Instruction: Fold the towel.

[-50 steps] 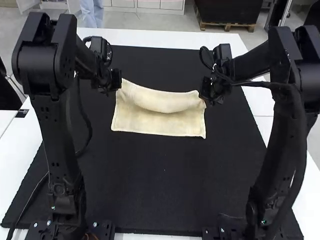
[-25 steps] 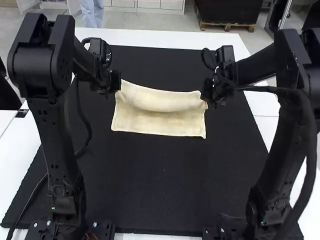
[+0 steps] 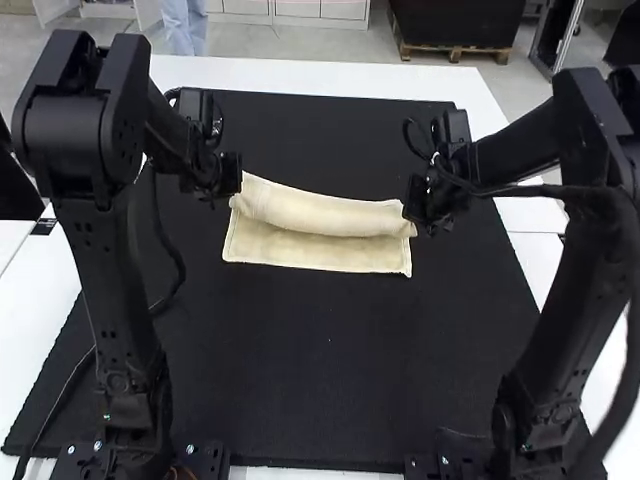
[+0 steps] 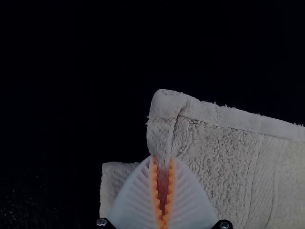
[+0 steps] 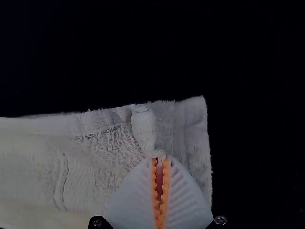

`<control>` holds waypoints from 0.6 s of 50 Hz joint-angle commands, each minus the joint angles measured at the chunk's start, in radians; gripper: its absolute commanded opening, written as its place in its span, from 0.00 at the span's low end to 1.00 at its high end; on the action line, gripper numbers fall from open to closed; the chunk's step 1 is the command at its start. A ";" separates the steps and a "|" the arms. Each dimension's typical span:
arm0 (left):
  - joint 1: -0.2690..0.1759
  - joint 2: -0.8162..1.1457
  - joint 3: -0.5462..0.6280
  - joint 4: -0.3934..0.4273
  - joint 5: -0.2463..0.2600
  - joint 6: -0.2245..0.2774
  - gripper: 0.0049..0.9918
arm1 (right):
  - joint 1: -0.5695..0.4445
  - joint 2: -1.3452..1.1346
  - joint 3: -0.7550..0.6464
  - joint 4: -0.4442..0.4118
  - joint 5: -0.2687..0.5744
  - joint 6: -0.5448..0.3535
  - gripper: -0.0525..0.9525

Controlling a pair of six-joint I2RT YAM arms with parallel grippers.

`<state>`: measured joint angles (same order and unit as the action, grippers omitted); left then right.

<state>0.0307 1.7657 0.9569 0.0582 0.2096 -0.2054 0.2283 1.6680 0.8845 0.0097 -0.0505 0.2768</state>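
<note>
Towel of cream rectangular terry cloth (image 3: 315, 213) lies at upper middle of the high view; in the wrist views we see white ribbed left gripper (image 4: 163, 160) and matching white right gripper (image 5: 160, 157) clamping its opposite sides, probably for folding evenly.

Likely a robotics lab: a black, jointed left arm (image 3: 125, 290) and matching right arm (image 3: 562, 335) stand by the near edge of a black rectangular mat (image 3: 330, 370) on a white, flat-topped table (image 3: 300, 76).

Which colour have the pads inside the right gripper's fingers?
Orange pads, best in the right wrist view.
</note>
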 commanded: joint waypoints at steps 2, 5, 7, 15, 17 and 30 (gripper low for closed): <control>-0.006 -0.041 0.000 0.006 -0.003 0.015 0.02 | 0.020 -0.063 -0.010 0.004 0.024 0.012 0.05; -0.006 -0.043 0.000 0.005 -0.003 0.015 0.02 | 0.023 -0.076 -0.019 0.003 0.023 0.013 0.05; -0.006 -0.045 0.000 0.002 -0.001 0.018 0.02 | 0.028 -0.085 -0.025 0.003 0.023 0.013 0.05; -0.006 -0.051 -0.004 -0.006 0.008 0.031 0.02 | 0.048 -0.109 -0.047 0.003 0.024 0.030 0.05; -0.006 -0.054 -0.007 -0.006 0.008 0.032 0.02 | 0.051 -0.114 -0.050 0.003 0.024 0.033 0.05; -0.005 -0.080 -0.041 -0.004 0.008 0.040 0.02 | 0.054 -0.142 -0.090 0.004 0.026 0.039 0.05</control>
<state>0.0307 1.7378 0.9287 0.0494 0.2100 -0.1833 0.2714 1.5642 0.8062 0.0105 -0.0422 0.3031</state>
